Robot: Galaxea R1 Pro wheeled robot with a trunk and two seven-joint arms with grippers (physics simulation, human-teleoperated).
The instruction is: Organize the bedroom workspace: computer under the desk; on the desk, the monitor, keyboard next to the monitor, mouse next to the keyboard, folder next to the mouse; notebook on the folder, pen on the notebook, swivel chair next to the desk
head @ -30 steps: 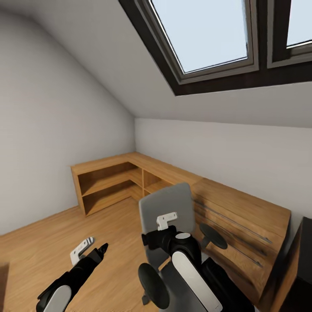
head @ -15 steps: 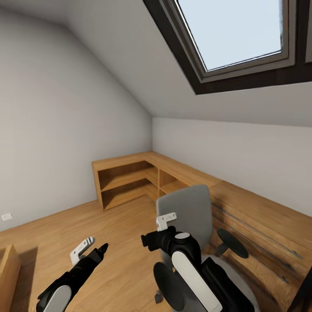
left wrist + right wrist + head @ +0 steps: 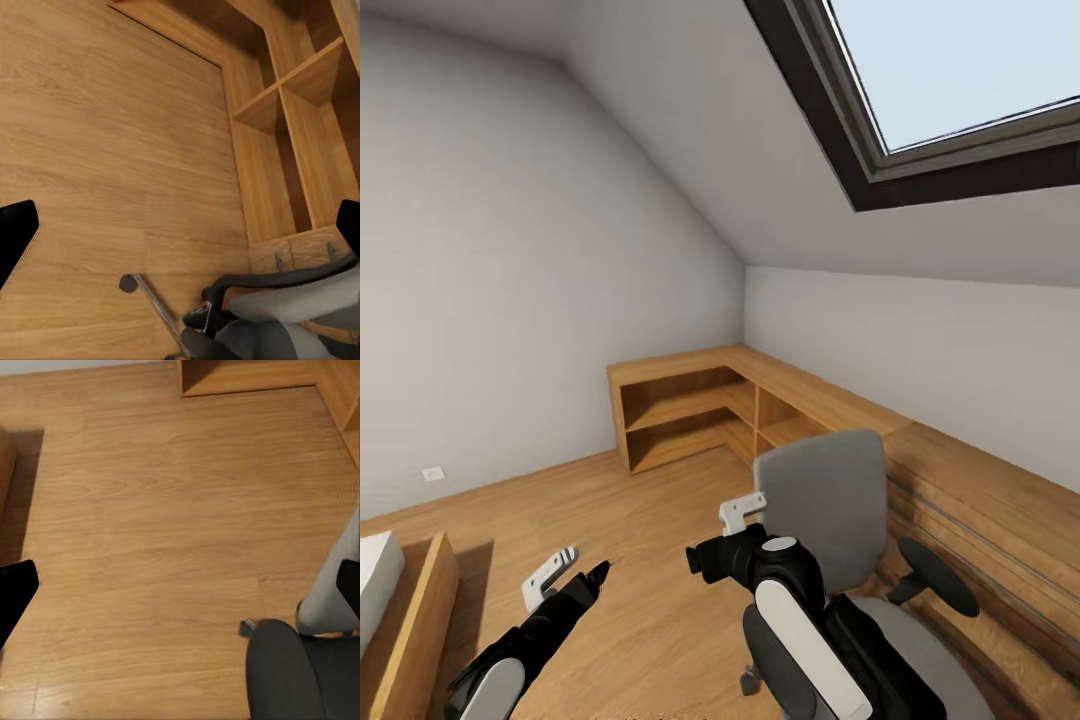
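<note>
Swivel chair (image 3: 830,500) sliding rightward in your head view — you're turning away, desk unseen; both fingers standing apart, empty.

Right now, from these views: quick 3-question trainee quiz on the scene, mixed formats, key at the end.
1. True or false: a blue folder lies on the swivel chair seat.
2. The low wooden shelf unit stands: A) under the skylight wall, in the corner B) mid-floor C) on a desk.
3. Fill in: the left gripper and right gripper hold ____.

Key: 1 false, the visible seat is bare. 2 A. 3 nothing.
</note>
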